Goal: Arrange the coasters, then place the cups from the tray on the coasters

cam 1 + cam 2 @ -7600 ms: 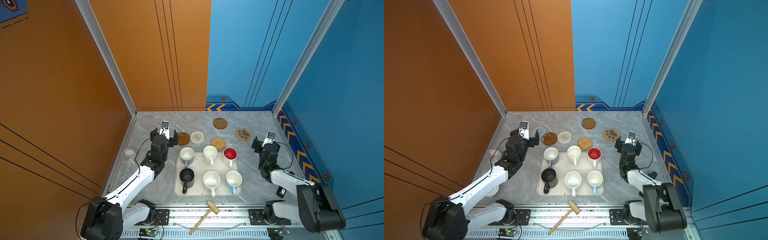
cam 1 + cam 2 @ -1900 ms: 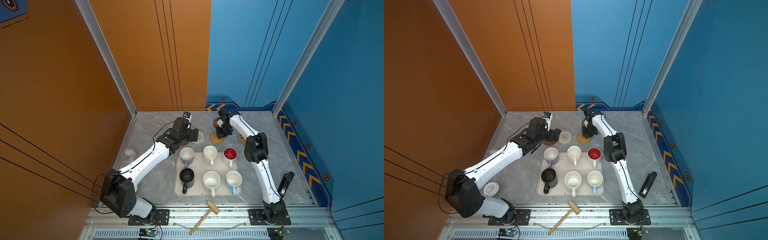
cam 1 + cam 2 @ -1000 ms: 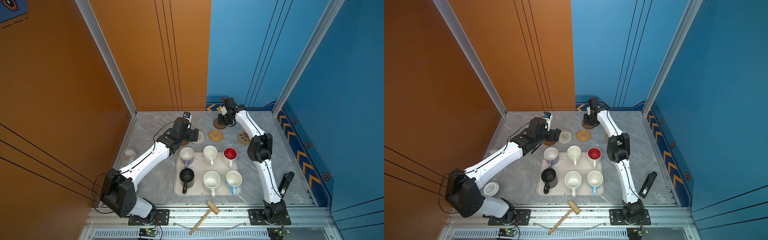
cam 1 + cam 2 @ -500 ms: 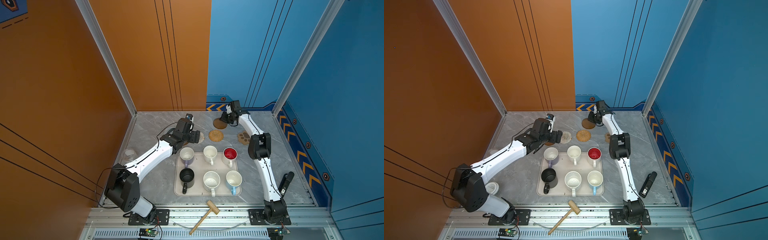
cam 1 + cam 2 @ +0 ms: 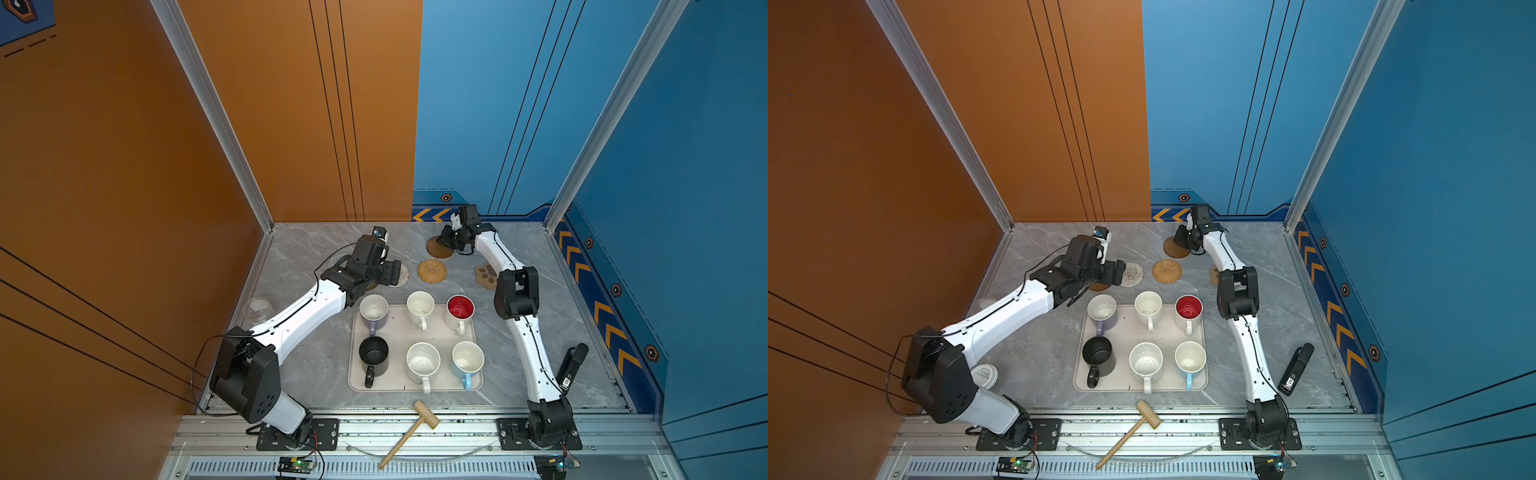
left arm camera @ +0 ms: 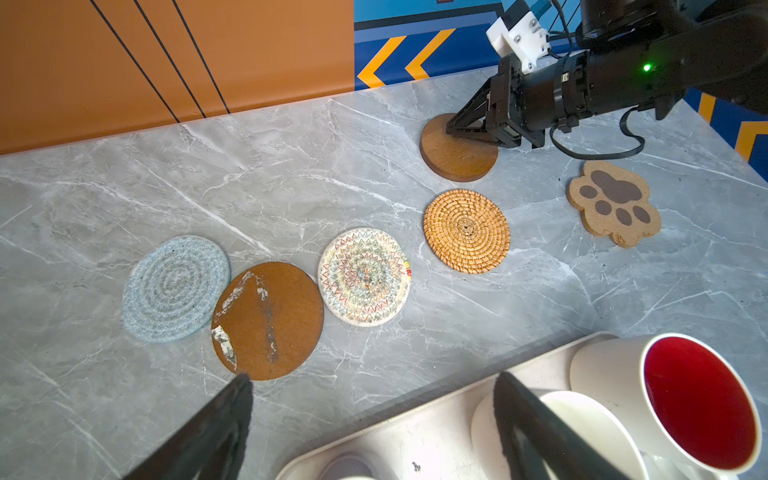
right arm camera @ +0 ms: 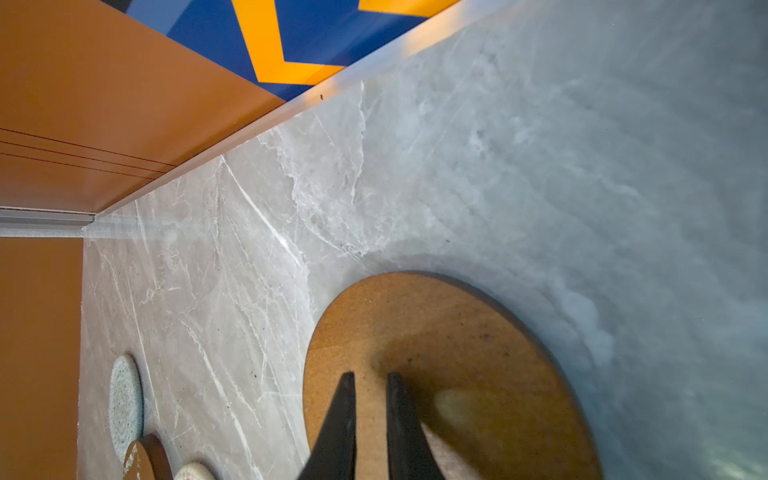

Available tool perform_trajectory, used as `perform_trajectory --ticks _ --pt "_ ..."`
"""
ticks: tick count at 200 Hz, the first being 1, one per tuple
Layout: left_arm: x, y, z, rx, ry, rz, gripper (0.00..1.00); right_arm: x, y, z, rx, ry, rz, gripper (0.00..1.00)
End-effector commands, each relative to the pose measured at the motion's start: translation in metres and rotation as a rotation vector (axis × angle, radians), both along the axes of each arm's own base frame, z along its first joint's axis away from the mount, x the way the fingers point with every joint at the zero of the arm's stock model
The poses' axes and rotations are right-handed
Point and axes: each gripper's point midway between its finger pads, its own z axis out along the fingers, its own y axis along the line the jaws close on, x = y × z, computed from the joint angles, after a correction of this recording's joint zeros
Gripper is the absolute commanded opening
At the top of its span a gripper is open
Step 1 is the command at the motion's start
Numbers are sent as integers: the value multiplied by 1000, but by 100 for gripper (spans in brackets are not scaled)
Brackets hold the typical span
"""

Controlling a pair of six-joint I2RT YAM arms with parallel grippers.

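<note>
The brown coaster (image 6: 457, 156), by the table's (image 6: 291, 145) far edge, is touched on top by the almost-closed right gripper (image 7: 370, 378). Thin, stiff, light: probably best pinched at its rim. The left gripper (image 6: 372, 376) is held open.

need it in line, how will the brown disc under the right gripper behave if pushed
Brown disc looks thick and rigid, so it likely slides flat. With the right gripper off-centre, it may pivot on the smooth tabletop.
</note>
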Motion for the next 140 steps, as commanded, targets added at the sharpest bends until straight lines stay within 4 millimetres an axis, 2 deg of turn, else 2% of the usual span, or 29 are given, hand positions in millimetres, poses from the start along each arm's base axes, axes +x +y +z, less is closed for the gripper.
perform_trajectory --ticks 1,47,89,121,140 --pt "0 -3 3 1 3 6 91 -16 -15 -24 -46 90 -12 13" --pt "-1 -3 1 5 6 5 91 -46 -33 -46 -138 199 -4 13" --pt "-3 -4 -1 7 11 0 91 -63 -54 -50 -195 242 -30 12" --pt "-4 -4 -2 8 13 -1 92 -67 -54 -51 -203 249 -12 12" --pt "-2 -5 0 2 4 0 92 -61 -46 -39 -187 207 5 12"
